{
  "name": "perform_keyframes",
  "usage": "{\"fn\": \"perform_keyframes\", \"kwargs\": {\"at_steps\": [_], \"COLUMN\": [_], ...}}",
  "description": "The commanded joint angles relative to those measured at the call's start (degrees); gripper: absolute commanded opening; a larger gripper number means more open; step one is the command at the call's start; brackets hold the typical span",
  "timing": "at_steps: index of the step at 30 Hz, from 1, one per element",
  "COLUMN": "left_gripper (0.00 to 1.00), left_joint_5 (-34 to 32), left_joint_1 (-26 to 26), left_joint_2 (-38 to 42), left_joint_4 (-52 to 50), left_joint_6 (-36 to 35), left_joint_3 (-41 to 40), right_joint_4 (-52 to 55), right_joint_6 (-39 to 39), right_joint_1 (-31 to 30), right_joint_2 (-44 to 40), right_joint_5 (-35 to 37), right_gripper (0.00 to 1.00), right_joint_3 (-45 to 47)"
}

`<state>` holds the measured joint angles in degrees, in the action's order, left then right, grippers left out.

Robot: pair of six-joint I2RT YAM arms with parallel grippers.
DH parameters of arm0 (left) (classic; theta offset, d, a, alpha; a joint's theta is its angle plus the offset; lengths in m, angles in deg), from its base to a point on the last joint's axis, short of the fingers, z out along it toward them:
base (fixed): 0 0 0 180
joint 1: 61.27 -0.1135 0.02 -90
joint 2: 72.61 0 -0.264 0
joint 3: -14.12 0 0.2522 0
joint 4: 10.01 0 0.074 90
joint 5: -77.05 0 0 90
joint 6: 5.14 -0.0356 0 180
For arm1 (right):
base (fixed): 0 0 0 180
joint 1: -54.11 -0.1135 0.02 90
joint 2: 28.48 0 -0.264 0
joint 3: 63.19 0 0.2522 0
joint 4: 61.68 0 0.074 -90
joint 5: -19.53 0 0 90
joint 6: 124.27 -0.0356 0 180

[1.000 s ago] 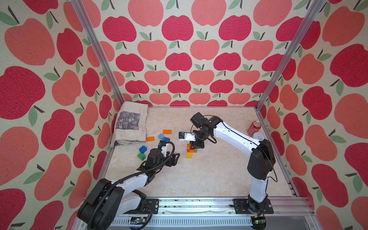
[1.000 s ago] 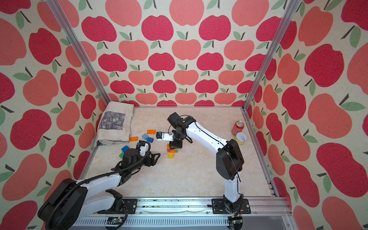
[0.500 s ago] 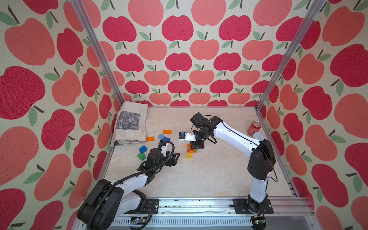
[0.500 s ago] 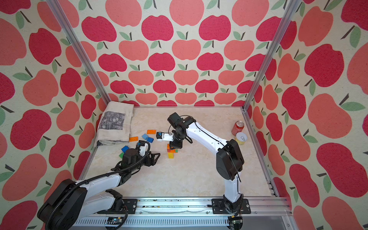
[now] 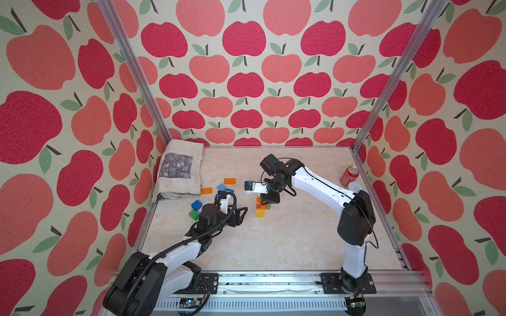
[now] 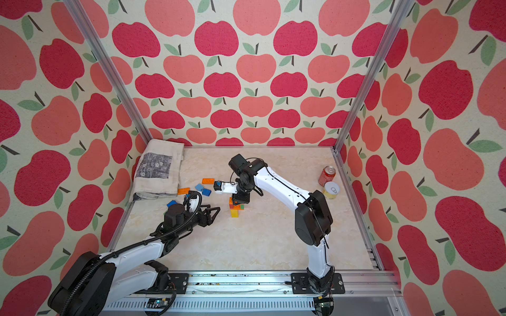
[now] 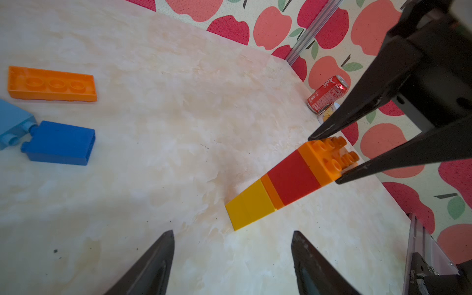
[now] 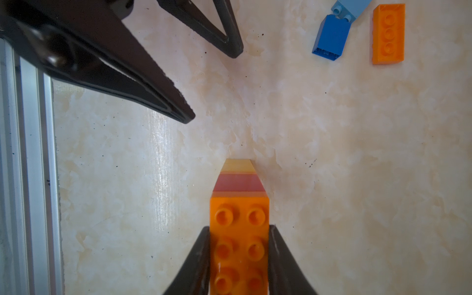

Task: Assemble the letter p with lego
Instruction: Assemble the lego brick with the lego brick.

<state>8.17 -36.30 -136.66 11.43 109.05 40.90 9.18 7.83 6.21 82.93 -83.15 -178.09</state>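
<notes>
- Rail (image 5: 273,281) of grey metal runs along the near edge and carries both arm bases.
- Left end effector (image 5: 243,215) sits low over the tabletop (image 5: 273,246), released. Its jaws stand apart with nothing between them, and it points at the lego stack (image 5: 259,209) from near by without touching it.
- The lego stack stands upright near the middle of the tabletop. It has a yellow brick at the foot, then a thin orange layer, a red brick, and an orange top brick (image 8: 239,217) with its studs up. A bit of green shows at the stack's side in both top views.
- Right end effector (image 8: 239,228) reaches down from above and is clenched on the orange top brick, with one finger (image 8: 199,255) pressed against each long side.
- A green brick (image 5: 194,214) and a blue brick (image 5: 196,204) lie touching beside the left arm, near the left edge.
- Farther back, a second blue brick (image 7: 60,143) and a light blue brick (image 7: 12,122) lie on their sides, meeting end to end.
- Two flat orange plates lie loose, the nearer plate (image 5: 206,191) just beside the folded cloth (image 5: 179,171) and the farther plate (image 5: 229,180) behind the light blue brick.
- The folded cloth fills the far left corner.
- A red soda can (image 5: 349,175) stands at the far right edge, with a pale-topped can (image 6: 331,189) just beside it.
</notes>
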Motion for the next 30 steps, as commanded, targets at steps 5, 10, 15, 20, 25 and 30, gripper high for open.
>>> {"fn": "perform_keyframes", "kwargs": {"at_steps": [5,10,15,20,25,30], "left_gripper": [0.68,0.61,0.56,0.54,0.53,0.56], "left_joint_5": [5.55,8.45,12.01,15.14,15.70,15.10], "left_joint_1": [-0.40,-0.40,0.15,0.21,0.18,0.60], "left_joint_2": [-1.20,-4.70,-9.46,-13.36,-14.00,-15.67], "left_joint_4": [7.81,13.02,19.88,28.26,27.61,26.15], "left_joint_6": [3.00,5.91,9.37,13.21,13.54,13.99], "left_joint_3": [-0.63,0.28,1.61,1.80,2.86,4.14], "right_joint_4": [3.16,2.85,1.89,1.37,1.11,0.78], "right_joint_6": [-0.26,-0.29,-0.10,-0.04,0.08,0.08], "right_joint_1": [-0.88,-0.89,-0.88,-0.88,-0.88,-0.92], "right_joint_2": [3.61,3.31,2.20,1.77,1.44,1.17], "right_joint_5": [3.11,3.26,2.65,2.05,2.06,1.78], "right_gripper": [0.16,0.16,0.17,0.18,0.18,0.18], "right_joint_3": [0.13,0.65,1.63,2.18,2.68,2.79]}}
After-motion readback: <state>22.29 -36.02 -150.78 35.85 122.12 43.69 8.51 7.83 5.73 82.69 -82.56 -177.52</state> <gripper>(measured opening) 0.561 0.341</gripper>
